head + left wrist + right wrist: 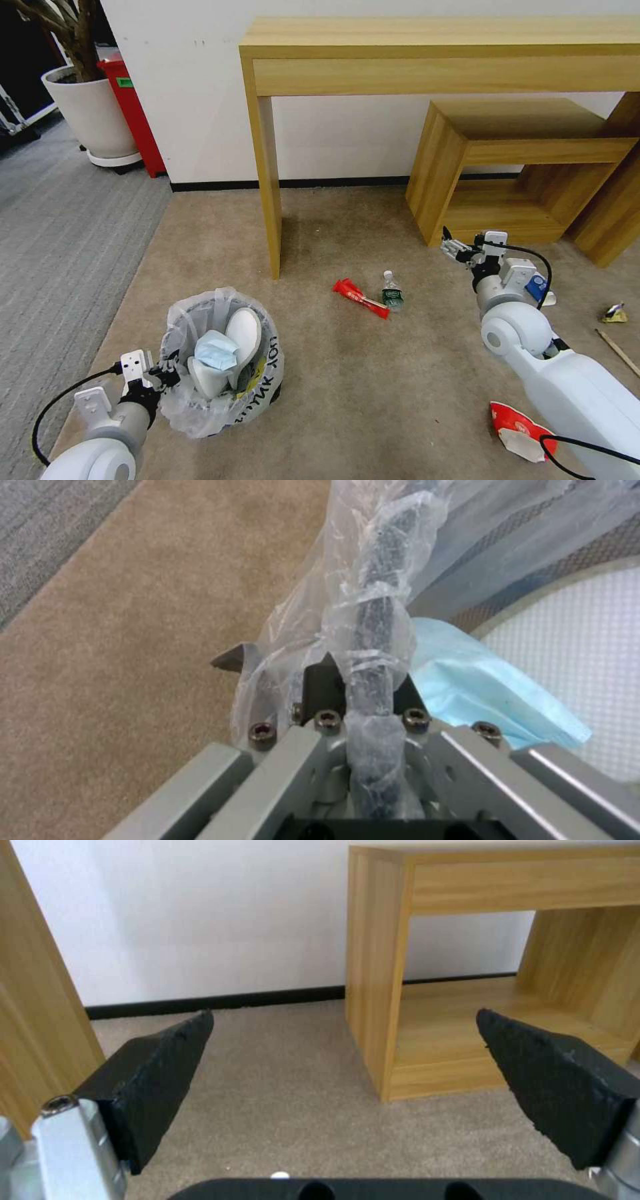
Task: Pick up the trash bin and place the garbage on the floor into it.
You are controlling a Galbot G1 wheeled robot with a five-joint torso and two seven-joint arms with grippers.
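Left gripper (357, 700) clamps the black bag-lined trash bin (223, 363) rim — slippers, mask inside; red wrapper (360, 298), small bottle (392, 291) remain on beige carpet (373, 387); right gripper (455, 248) spread, empty.

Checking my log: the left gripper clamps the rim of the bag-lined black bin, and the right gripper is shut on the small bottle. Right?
Not quite. The right gripper is open and empty, per the right wrist view; the small clear bottle lies on the beige carpet. The left gripper does clamp the bag-lined black bin.

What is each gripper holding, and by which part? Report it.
The left gripper is shut on the trash bin, pinching its bag-covered rim. The right gripper is open and holds nothing.
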